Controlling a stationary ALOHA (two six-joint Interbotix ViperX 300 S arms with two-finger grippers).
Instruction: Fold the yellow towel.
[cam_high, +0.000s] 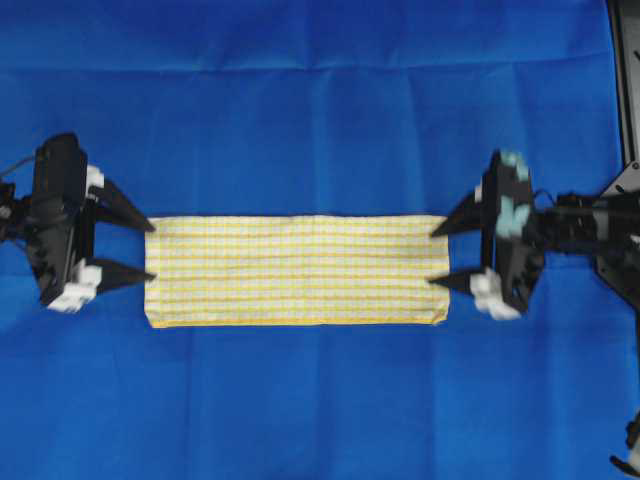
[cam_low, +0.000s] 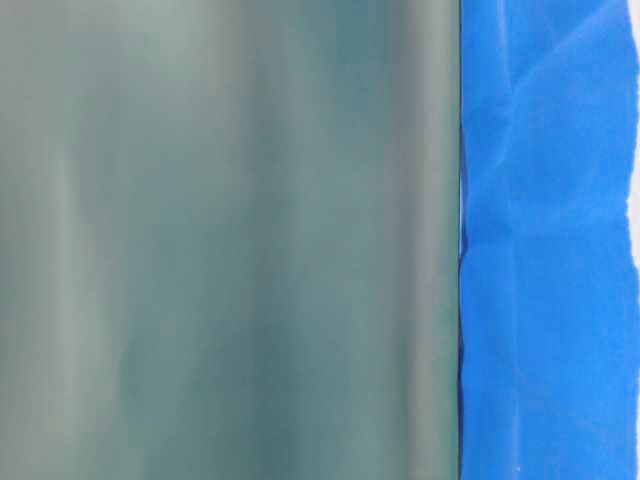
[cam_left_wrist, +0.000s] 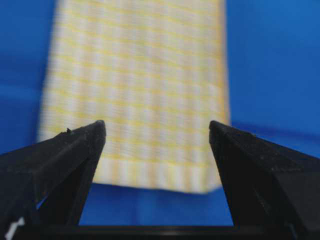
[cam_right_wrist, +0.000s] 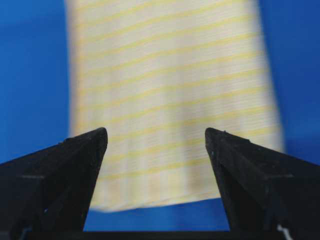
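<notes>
blue cloth (cam_high: 320, 100) is lying under the yellow towel (cam_high: 295, 270), folded into a long strip — my left gripper (cam_high: 150, 250) and right gripper (cam_high: 432, 257) are gaping empty, another fold seemingly remaining.

A white towel (cam_high: 295, 270) checked with fine yellow lines and hemmed in yellow is seen on a plain blue cloth (cam_high: 320, 100), flanked by black grippers.

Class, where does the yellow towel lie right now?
In the overhead view the yellow towel lies flat at the centre of the blue cloth, between the left gripper and the right gripper.
</notes>
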